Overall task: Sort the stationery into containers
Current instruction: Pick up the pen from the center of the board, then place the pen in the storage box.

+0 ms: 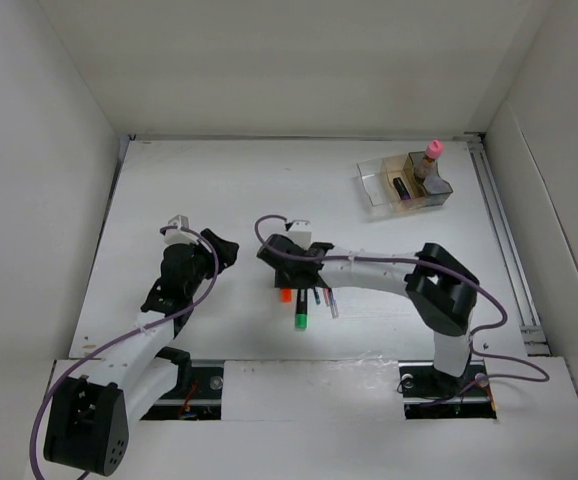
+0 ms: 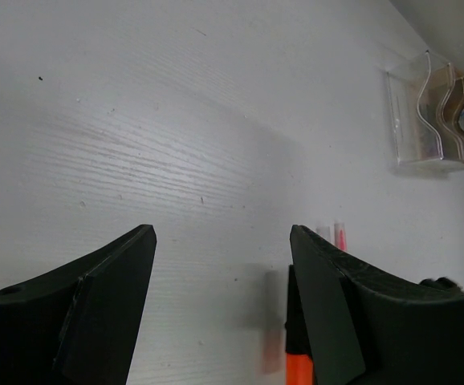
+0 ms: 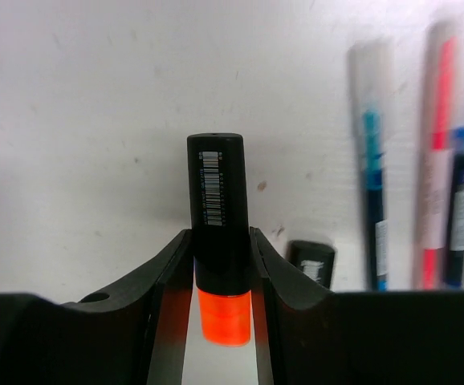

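- orange-tipped highlighter (image 3: 218, 241) sits between the right jaws, which press on both sides of its black barrel just above the orange end. that reads as a pinch. i cannot tell whether it has left the worktop (image 1: 219, 190).
- the hold looks centred across the barrel but low along it. a firm squeeze before lifting should stop it pivoting.
- just to the right lies another black stub, probably the green highlighter (image 1: 300, 321). beyond it lie three pens: teal (image 3: 370, 200), red (image 3: 435, 160) and blue (image 3: 461, 208). a straight lift, with no sideways drag, should leave them undisturbed.
- the left jaws are spread with nothing between them, low over bare worktop just left of the pile. they seem best left out of the carry.
- the organiser (image 1: 372, 180) stands well apart at the far right. its dark box holds a pink-capped bottle (image 1: 432, 152), and its amber box holds a dark stub (image 1: 400, 187), which may be a highlighter.
- the amber box seems the likely target. coming in from above and letting go low should avoid knocking the bottle.
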Motion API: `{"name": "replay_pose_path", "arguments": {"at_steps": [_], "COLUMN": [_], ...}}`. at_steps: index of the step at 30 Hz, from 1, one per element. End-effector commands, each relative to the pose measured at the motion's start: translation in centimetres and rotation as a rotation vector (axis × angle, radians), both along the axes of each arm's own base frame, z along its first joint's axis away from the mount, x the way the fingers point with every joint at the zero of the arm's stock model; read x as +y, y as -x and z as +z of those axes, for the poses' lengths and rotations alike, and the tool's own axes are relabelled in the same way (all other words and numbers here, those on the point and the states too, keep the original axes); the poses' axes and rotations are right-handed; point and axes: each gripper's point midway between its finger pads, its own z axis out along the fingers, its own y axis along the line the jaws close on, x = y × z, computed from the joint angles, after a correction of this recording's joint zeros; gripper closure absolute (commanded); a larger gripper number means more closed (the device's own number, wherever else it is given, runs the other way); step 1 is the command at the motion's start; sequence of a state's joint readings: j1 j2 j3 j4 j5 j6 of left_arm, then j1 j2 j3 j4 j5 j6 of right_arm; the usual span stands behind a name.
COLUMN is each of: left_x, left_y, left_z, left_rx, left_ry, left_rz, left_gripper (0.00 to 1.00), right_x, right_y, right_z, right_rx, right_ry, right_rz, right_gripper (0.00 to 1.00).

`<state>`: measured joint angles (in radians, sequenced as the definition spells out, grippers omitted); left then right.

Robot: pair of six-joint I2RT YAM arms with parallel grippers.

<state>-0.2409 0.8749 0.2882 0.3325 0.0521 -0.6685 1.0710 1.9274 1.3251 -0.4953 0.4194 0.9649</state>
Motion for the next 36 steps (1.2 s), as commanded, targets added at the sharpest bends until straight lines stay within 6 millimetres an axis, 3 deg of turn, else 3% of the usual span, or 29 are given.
{"name": "replay_pose_path", "arguments": {"at_steps": [1,2,5,6,9,10,12,13,14,17,18,20,23,26,29,33,36], "left_x": [-0.5,-0.7,-1.1,-1.5,-2.5,-2.7,-3.0,-3.2,-3.2,-4.1,-4.5,-5.4,-5.8,-6.7,-6.6,-6.6,-6.6], "left_y": [-0.4,-0.3,-0.2,-0.2,0.2,0.4,0.2,0.3,0.3,0.5,0.7,1.0,1.1,1.8,2.1,2.6,2.6], "left_z": [1.0,0.7,1.0,1.2,0.9,0.9,1.2,1.0,1.0,1.5,1.6,2.0,2.3,3.3,4.7,5.2,5.0], "left_rx": [-0.052,-0.041,-0.051,-0.060,-0.053,-0.052,-0.066,-0.057,-0.057,-0.077,-0.076,-0.086,-0.084,-0.097,-0.144,-0.164,-0.159], "left_ry": [0.004,0.006,0.016,0.019,0.012,0.016,0.024,0.022,0.022,0.040,0.043,0.047,0.054,0.067,0.078,0.078,0.068], "left_rz": [-0.028,-0.038,-0.059,-0.071,-0.116,-0.129,-0.140,-0.149,-0.150,-0.177,-0.196,-0.225,-0.247,-0.290,-0.291,-0.291,-0.293], "left_gripper": [0.35,0.35,0.35,0.35,0.35,0.35,0.35,0.35,0.35,0.35,0.35,0.35,0.35,0.35,0.35,0.35,0.35], "right_x": [-1.9,-3.7,-8.4,-12.1,-18.5,-22.1,-25.5,-28.4,-29.7,-34.1,-34.5,-35.8,-36.9,-36.2,-36.5,-36.1,-36.8], "right_y": [-5.5,-8.2,-12.6,-15.5,-19.2,-20.7,-22.1,-23.1,-23.6,-24.6,-24.7,-25.4,-25.8,-25.8,-25.6,-25.9,-26.0], "right_z": [9.2,11.5,12.9,13.9,14.7,15.8,15.9,17.0,16.2,16.7,15.8,16.6,15.8,14.9,15.8,16.5,15.3], "right_rx": [-0.174,-0.207,-0.241,-0.269,-0.318,-0.338,-0.348,-0.377,-0.355,-0.373,-0.361,-0.392,-0.392,-0.374,-0.403,-0.439,-0.419], "right_ry": [-0.117,-0.167,-0.179,-0.187,-0.121,-0.111,-0.066,-0.063,-0.035,0.035,0.075,0.127,0.258,0.385,0.516,0.528,0.609], "right_rz": [-0.077,-0.116,-0.213,-0.313,-0.444,-0.529,-0.586,-0.654,-0.673,-0.779,-0.772,-0.796,-0.812,-0.762,-0.755,-0.740,-0.740], "right_gripper": [0.90,0.90,0.90,0.90,0.90,0.92,0.92,0.92,0.92,0.92,0.92,0.93,0.93,0.93,0.92,0.88,0.87]}}
